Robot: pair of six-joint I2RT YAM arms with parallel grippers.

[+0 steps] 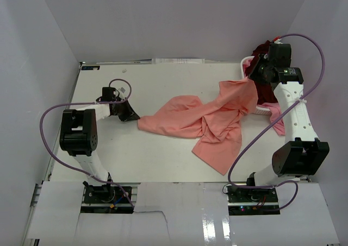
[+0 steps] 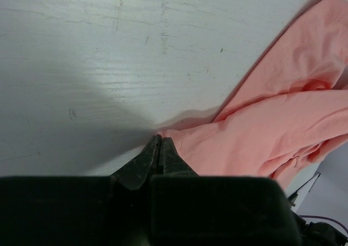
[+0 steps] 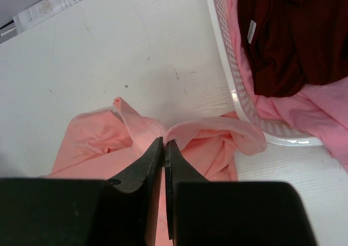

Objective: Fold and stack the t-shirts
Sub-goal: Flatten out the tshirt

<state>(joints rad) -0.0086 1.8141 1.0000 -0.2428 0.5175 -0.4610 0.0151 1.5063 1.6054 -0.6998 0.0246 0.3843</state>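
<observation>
Here, the salmon-pink cloth t-shirt (image 1: 212, 121) lies rumpled across the middle of the white counter (image 1: 163, 83), strung between two grips, with its thickest folds heaped on the side nearest the arms' bases. On the left, the black left end effector (image 2: 160, 140) sits low over the counter with its jaws nipped together on the very corner of the hem. The bite looks shallow, and a pull toward the left could slide that corner free and let the cloth slump. Farther back and to the right, the right end effector (image 3: 163, 143) is pinched tight on a gathered fold of the same shirt, just beside the white slatted plastic basket (image 3: 239, 88). Because it holds a bunch rather than a single edge, spreading may leave a layer doubled under, so the shirt would flatten crooked and the fold come out uneven. The twisted heap in the middle could also resist, dragging across the counter instead of opening. Farthest back, the dark maroon cloth t-shirt (image 3: 288, 39) and the brighter pink cloth t-shirt (image 3: 321, 105) fill the basket, the pink one hanging over its rim. A lobe of the salmon shirt touches the basket's wall, and a hard tug might snag it, shift the basket, or drag the waiting shirts out onto the counter.
</observation>
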